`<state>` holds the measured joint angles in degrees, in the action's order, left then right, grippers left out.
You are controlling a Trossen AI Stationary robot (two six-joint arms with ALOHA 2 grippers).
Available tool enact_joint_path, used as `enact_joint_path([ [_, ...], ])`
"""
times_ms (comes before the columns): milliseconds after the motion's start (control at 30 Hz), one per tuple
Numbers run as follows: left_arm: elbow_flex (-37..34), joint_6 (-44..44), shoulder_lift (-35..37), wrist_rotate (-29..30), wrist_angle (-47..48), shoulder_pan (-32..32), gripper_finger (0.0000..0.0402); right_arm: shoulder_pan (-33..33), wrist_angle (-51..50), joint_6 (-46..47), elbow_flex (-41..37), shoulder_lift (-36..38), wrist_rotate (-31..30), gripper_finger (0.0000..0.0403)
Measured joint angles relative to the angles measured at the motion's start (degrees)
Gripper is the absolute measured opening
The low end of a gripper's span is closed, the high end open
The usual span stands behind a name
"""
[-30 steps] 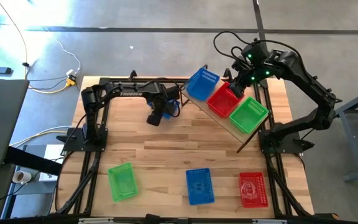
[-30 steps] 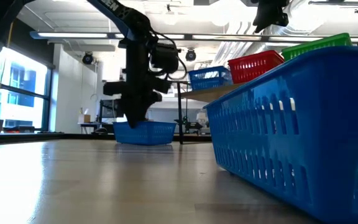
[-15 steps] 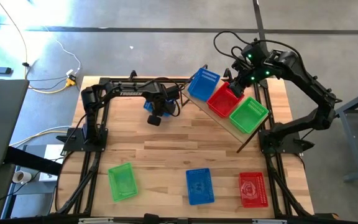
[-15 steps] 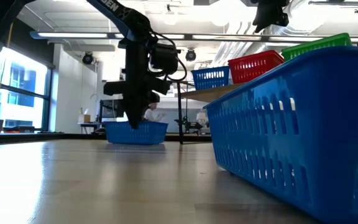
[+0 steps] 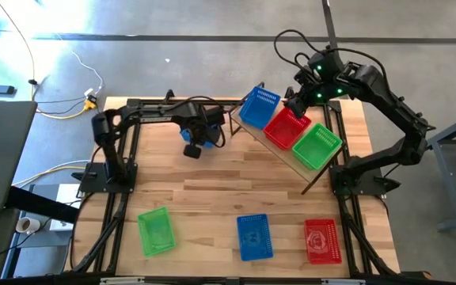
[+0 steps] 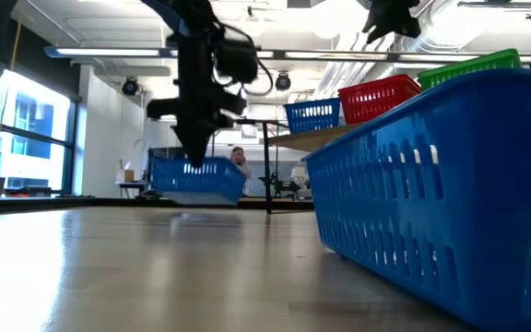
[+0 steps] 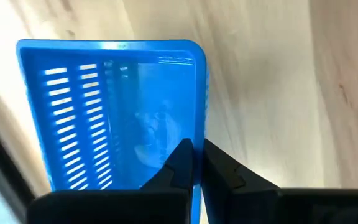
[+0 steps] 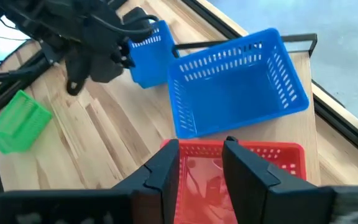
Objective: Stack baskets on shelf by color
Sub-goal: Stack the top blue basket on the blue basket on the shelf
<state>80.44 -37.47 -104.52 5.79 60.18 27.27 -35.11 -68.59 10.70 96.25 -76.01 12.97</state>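
Observation:
On the slanted shelf (image 5: 285,157) at the far right stand a blue basket (image 5: 257,107), a red basket (image 5: 285,125) and a green basket (image 5: 317,145). My left gripper (image 7: 194,152) is shut on another blue basket (image 6: 196,178), which hangs clear of the table left of the shelf. My right gripper (image 8: 201,146) hovers open above the shelf's red basket (image 8: 241,165), touching nothing. Along the near edge a green basket (image 5: 155,231), a blue basket (image 5: 254,236) and a red basket (image 5: 321,240) rest on their bottoms. My left gripper pinches one long wall (image 7: 199,118) of the blue basket at its rim, one finger inside the basket and one outside. The fingers come from above, pointing down. The basket hangs below them, a little tilted, clear of the table.
The black frames of both arm stands run along the table's left and right sides. There is bare wood in the table's middle between the shelf and the near row of baskets. A person shows far off in the room behind the table.
My left gripper has risen and gone a little toward the table's far left. The blue basket, which stood on the table, is now lifted clear and hangs slightly tilted.

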Motion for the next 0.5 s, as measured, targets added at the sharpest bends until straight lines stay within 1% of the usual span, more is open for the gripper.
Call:
enact_joint_path([
  [133, 0.00, 0.74, 4.15, 1.02, 2.55, -1.45, 0.0002, 1.76, 1.56, 2.52, 0.00, 0.00, 0.02, 0.0107],
  [267, 0.00, 0.55, 8.70, 3.06, 5.17, -4.24, 0.0002, 4.50, 4.29, 5.74, 0.00, 0.00, 0.06, 0.0107],
  [500, 0.04, -3.38, 16.77, 7.10, 8.45, -12.39, 0.0002, 10.98, 10.11, 13.30, 0.00, -0.22, -0.79, 0.0107],
])
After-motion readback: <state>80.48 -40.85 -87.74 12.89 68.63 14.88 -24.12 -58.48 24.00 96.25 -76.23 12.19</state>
